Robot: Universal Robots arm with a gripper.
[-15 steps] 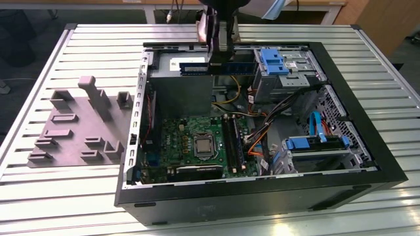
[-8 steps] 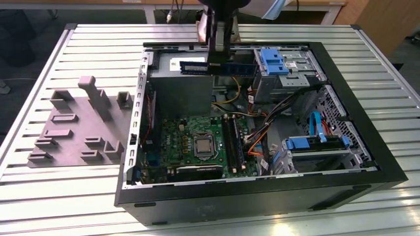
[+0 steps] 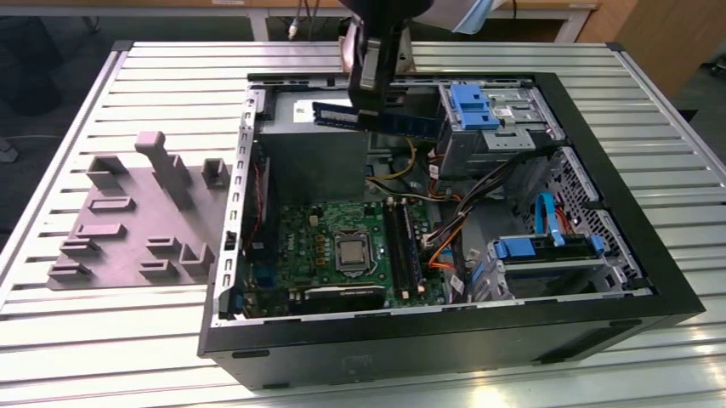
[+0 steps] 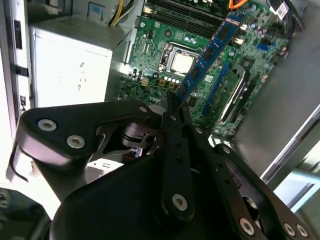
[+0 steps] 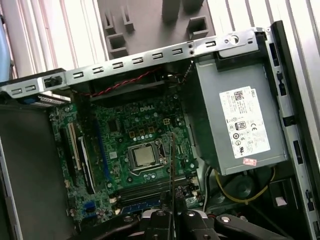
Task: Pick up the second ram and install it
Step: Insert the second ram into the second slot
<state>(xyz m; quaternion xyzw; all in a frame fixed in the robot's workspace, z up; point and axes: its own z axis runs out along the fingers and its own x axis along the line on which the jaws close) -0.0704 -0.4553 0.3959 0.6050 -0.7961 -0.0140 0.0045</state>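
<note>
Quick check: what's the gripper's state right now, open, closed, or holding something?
Gripper: closed, holding the second ram over the open computer case.

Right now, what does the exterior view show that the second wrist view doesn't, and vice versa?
The exterior view adds the grey holder tray, the blue drive brackets and the open case. The second wrist view adds the claw with its linkage close up, shut on the second ram. Both show the ram in the claw and the motherboard with its processor socket.
</note>
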